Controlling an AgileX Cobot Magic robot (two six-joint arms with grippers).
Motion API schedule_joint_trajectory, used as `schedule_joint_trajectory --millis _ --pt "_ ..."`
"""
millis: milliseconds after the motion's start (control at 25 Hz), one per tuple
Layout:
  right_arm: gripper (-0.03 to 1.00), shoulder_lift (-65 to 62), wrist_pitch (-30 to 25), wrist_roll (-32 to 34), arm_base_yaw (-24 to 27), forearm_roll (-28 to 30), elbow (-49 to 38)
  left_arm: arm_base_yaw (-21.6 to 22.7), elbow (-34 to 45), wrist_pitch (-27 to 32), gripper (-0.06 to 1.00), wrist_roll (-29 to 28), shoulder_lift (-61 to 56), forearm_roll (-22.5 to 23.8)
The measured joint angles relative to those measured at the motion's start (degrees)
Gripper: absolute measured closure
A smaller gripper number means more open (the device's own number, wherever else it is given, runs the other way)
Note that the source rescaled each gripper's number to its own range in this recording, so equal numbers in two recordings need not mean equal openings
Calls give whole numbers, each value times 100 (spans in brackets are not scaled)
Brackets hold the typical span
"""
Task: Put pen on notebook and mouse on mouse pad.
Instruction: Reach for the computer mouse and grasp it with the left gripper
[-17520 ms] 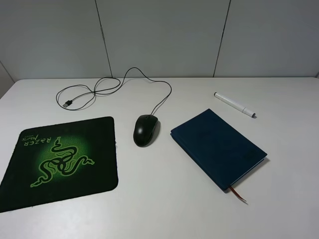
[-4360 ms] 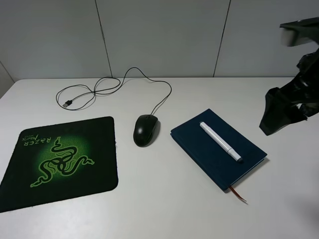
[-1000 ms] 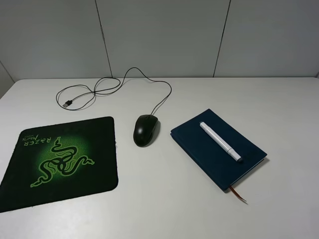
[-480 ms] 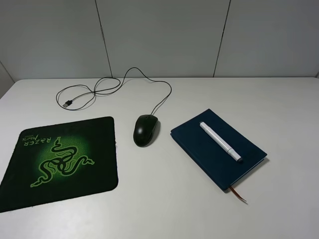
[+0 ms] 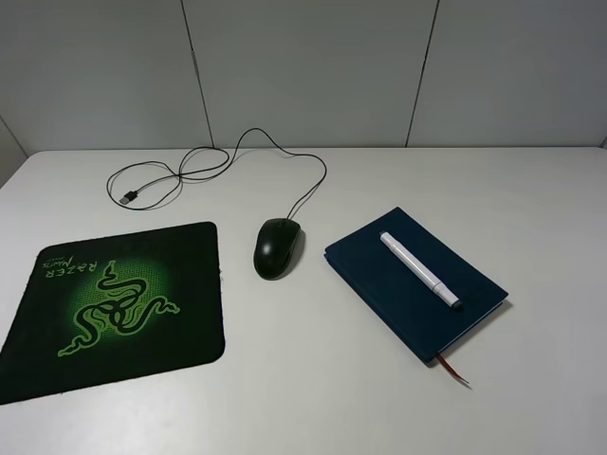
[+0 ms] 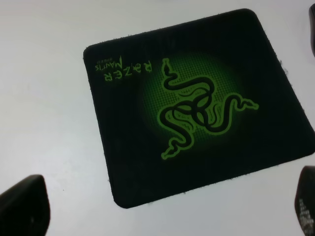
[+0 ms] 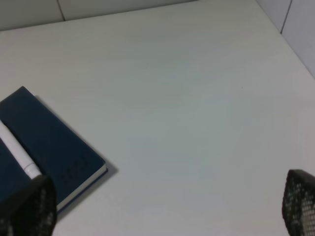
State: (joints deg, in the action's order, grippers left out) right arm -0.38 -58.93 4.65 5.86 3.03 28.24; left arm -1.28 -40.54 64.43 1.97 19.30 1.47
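Note:
The white pen [image 5: 420, 269] lies diagonally on the navy notebook [image 5: 398, 294], right of centre on the table. The black mouse [image 5: 278, 247] rests on the bare table between the notebook and the black-and-green mouse pad [image 5: 114, 308], just off the pad's right edge. Neither arm shows in the high view. My left gripper [image 6: 164, 201] hovers open above the mouse pad [image 6: 197, 108], empty. My right gripper [image 7: 165, 206] is open and empty over bare table, with the notebook [image 7: 54, 142] and pen [image 7: 17, 155] off to one side.
The mouse cable [image 5: 285, 156] loops across the back of the table to a USB plug [image 5: 127, 197] at the back left. A grey panelled wall [image 5: 303, 66] stands behind the white table [image 5: 313, 398].
The pen, first lying on the table behind the notebook, now rests on it. The right arm has since drawn back out of the high view. Nothing on the table moved in the last second.

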Motion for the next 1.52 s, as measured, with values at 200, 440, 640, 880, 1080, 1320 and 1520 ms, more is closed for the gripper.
schedule_joint_trajectory --millis 200,440,640,880,1080,1320,1520 --pt "-3 0 0 0 0 0 0 -57 -635 -65 -6 0 1199 0" --pt "-3 0 0 0 0 0 0 -430 -1263 -121 -6 -90 2305 0" --pt "-3 0 0 0 0 0 0 -605 -1702 -145 -6 -293 3301 12" --pt "-3 0 0 0 0 0 0 -1017 -2216 -199 -6 -338 4541 25" --pt "-3 0 0 0 0 0 0 -1407 -2586 -352 -6 -486 5559 54" --pt "-3 0 0 0 0 0 0 -1964 -2996 -706 -6 -867 6651 281" --pt "-3 0 0 0 0 0 0 -2358 -3422 -913 -6 -1265 7553 335"
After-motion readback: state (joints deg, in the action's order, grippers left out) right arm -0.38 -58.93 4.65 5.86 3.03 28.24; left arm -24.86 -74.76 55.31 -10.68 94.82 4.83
